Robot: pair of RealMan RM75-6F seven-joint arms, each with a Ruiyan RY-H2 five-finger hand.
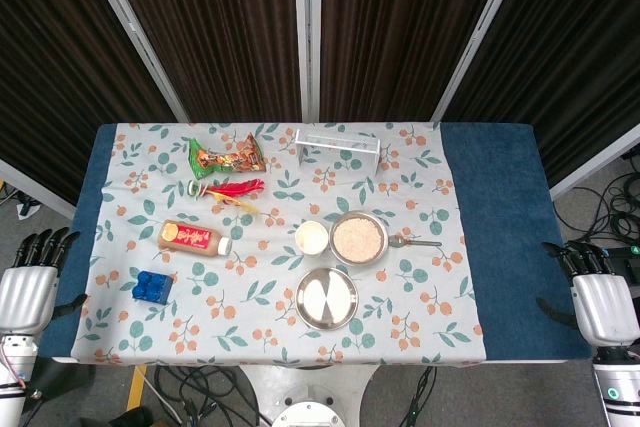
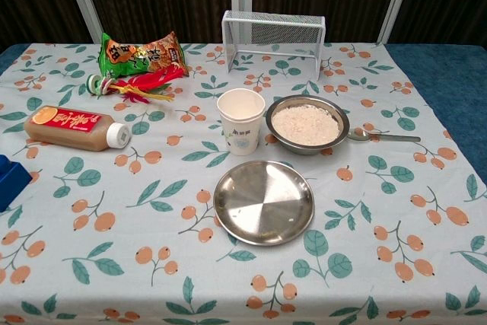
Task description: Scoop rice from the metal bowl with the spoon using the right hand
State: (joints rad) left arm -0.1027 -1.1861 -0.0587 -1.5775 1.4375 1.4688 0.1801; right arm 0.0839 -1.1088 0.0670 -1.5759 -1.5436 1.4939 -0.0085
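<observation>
Rice [image 2: 305,124] fills the bowl [image 2: 283,136] mid-worktop, and the spoon [image 2: 383,137], thin, stiff and likely slippery, lies touching its right rim, handle pointing outward as the best hold, while the right hand [image 1: 598,297] waits empty, fingers apart, off the worktop's edge.

A metal bowl [image 2: 307,124] of rice [image 2: 306,124] is sitting right of centre on the worktop [image 2: 114,264], with a spoon [image 2: 382,136] lying just beside its right rim and a paper cup [image 2: 241,121] standing upright at its left. A metal plate [image 2: 263,202] is lying nearer, while a bottle [image 2: 76,129] is lying on its side at the left and a wire rack [image 2: 274,33] is standing at the far edge.
</observation>
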